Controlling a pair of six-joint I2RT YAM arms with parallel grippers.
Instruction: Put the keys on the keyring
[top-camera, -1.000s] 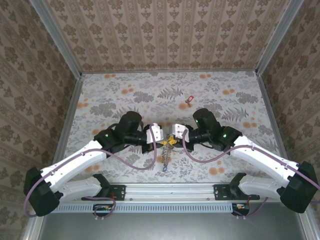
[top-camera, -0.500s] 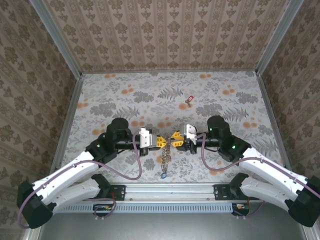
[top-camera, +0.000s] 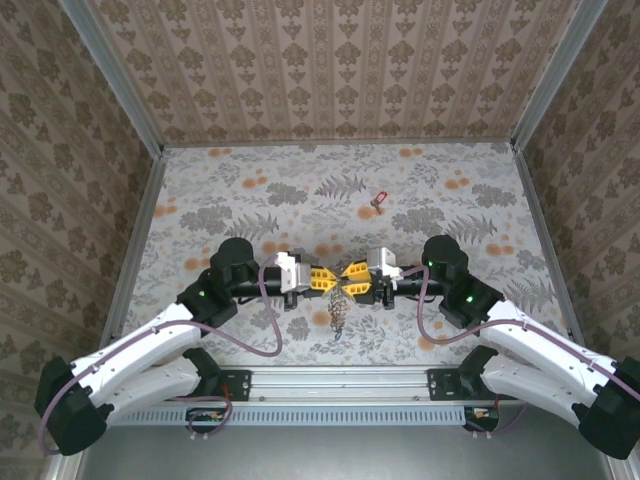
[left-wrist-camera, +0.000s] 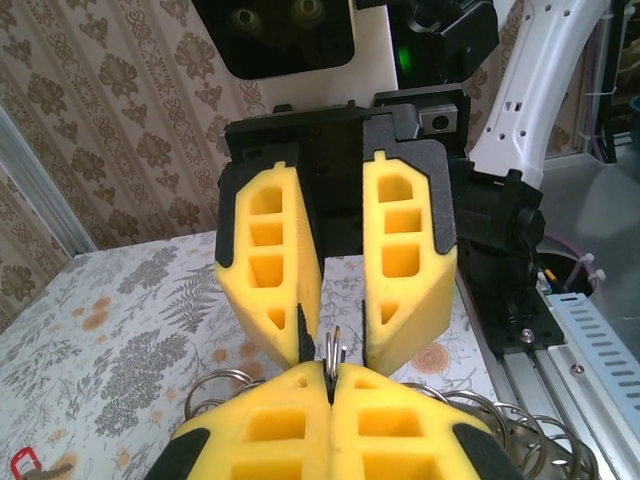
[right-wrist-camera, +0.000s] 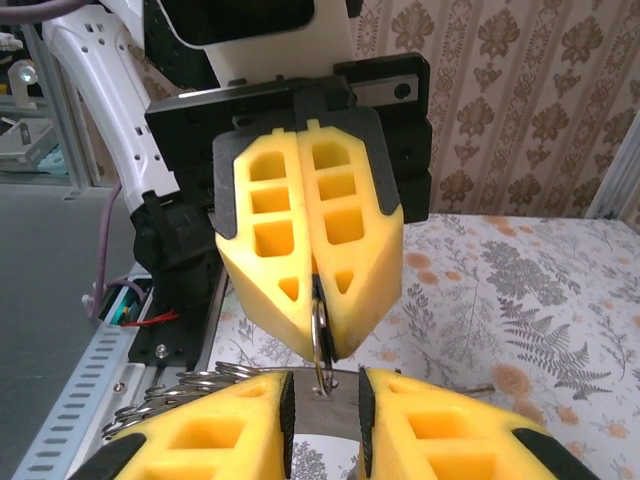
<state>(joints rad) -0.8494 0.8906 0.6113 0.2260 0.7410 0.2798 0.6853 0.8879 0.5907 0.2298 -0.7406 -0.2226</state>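
The left fingers (left-wrist-camera: 260, 430) clamp the silvery-grey chain-textured keyring (top-camera: 338, 306); the right fingers (left-wrist-camera: 265, 270) stand apart. A red-headed key (top-camera: 377, 200) seemingly lies unthreaded on the table (top-camera: 250, 180).

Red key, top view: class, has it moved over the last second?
No. The red key lies exactly where it lay before, just right of the large fern print on the tabletop.

Far table (top-camera: 330, 170) open apart from red key (top-camera: 377, 200). Centre blocked: left gripper (top-camera: 328, 282), right gripper (top-camera: 352, 277) tip to tip, keyring (top-camera: 338, 308) between.
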